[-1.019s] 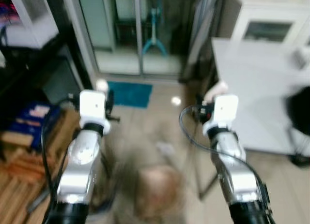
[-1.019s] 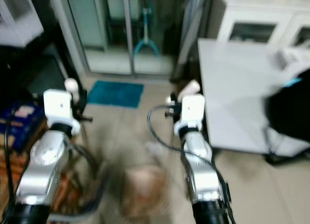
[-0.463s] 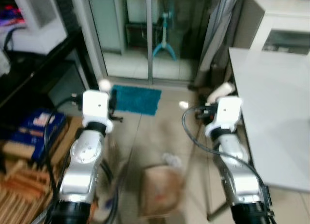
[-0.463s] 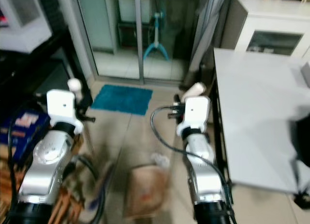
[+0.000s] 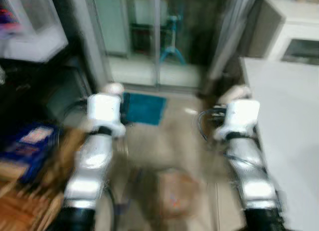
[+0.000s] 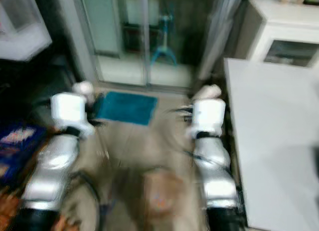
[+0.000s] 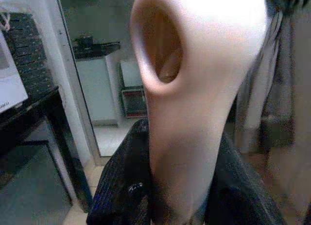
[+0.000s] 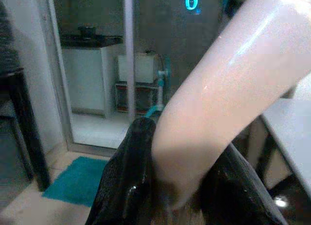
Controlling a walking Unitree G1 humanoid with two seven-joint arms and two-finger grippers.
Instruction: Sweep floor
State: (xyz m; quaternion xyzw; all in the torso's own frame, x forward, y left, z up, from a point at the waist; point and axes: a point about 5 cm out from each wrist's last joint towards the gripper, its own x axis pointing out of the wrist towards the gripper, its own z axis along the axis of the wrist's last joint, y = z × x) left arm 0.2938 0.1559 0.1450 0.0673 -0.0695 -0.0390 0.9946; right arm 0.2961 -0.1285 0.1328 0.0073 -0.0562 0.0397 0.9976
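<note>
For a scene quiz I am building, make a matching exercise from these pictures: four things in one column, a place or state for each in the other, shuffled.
Things
1. teal mat
2. brown paper bag
3. white table
4. left gripper

Places or states
A. on the floor nearest the robot, mid-view
B. on the robot's right
C. shut on a pale handle with a hole in its end
D. on the floor before the glass door

Pairs: 1-D, 2-A, 3-B, 4-C

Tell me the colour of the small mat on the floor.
Teal blue mat, clearest in the right eye view.
</note>
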